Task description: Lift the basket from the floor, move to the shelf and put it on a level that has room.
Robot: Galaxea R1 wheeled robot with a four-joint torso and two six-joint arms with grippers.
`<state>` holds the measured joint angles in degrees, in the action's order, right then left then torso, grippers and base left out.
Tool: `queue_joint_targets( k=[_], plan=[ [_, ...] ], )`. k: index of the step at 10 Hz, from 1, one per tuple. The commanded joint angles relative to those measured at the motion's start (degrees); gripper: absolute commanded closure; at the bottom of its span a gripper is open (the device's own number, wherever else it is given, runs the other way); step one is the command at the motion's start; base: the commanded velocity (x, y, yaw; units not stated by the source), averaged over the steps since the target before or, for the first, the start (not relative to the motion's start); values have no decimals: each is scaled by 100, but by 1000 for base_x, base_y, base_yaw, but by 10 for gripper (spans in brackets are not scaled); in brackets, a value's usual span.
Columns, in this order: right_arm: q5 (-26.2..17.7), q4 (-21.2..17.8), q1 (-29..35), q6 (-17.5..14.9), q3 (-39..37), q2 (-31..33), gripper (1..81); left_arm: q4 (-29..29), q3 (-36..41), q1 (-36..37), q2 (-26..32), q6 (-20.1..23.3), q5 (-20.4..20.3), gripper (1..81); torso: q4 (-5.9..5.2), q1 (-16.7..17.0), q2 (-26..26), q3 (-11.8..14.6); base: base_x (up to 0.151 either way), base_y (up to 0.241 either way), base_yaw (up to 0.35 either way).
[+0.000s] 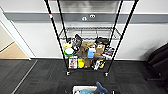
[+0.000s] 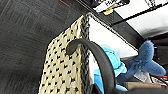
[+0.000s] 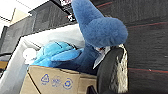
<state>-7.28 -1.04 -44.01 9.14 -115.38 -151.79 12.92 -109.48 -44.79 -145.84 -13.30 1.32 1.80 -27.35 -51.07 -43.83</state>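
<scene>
The cream perforated basket (image 1: 83,89) sits at the near edge of the head view, in front of the shelf (image 1: 62,47), a black wire rack. A blue plush toy (image 3: 97,27) and a cardboard box (image 3: 57,80) lie inside it. In the left wrist view my left gripper (image 2: 86,57) hooks a dark curved finger over the rim of the basket (image 2: 62,70). My right gripper (image 3: 112,70) clamps the opposite woven wall (image 3: 123,67). The level (image 1: 90,33), second from the top, looks bare. Dark carpet floor (image 1: 37,77) lies below.
The rack's lower tier (image 1: 87,53) is crowded with several bottles, boxes and packets. A white wall stands behind it. Tan wooden flooring (image 1: 10,51) shows through an opening at the left, and a dark seat-like object (image 1: 160,60) stands at the right.
</scene>
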Motion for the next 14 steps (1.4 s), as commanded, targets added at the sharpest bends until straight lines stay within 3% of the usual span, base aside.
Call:
queue_joint_targets(
  k=[1,2,4,7,8,9,13,14],
  plan=[
    [25,-160,643,61,325,76,811,132,261,642,107,-50,70,811,0,350,543,0,0,0,0],
    [25,-160,625,61,325,76,811,132,261,642,116,-50,70,811,0,483,746,543,0,0,0],
    [25,-160,607,61,325,76,811,132,261,633,107,-50,70,811,0,669,1043,657,0,0,0],
    [25,-160,572,53,325,102,811,123,261,598,98,-50,70,811,0,1001,1546,1161,0,0,0],
    [25,-160,564,53,325,102,811,114,252,589,89,-50,70,811,0,1482,2289,1895,0,0,0],
    [25,-160,555,53,325,119,811,105,243,580,72,-50,70,811,0,1250,1924,1539,0,0,0],
    [25,-160,511,61,325,146,811,79,225,484,-7,-41,70,811,0,1753,2678,2271,0,0,0],
    [25,-160,502,53,333,146,811,79,217,484,-60,-41,70,811,0,1895,2901,1945,0,0,0]
  ],
)
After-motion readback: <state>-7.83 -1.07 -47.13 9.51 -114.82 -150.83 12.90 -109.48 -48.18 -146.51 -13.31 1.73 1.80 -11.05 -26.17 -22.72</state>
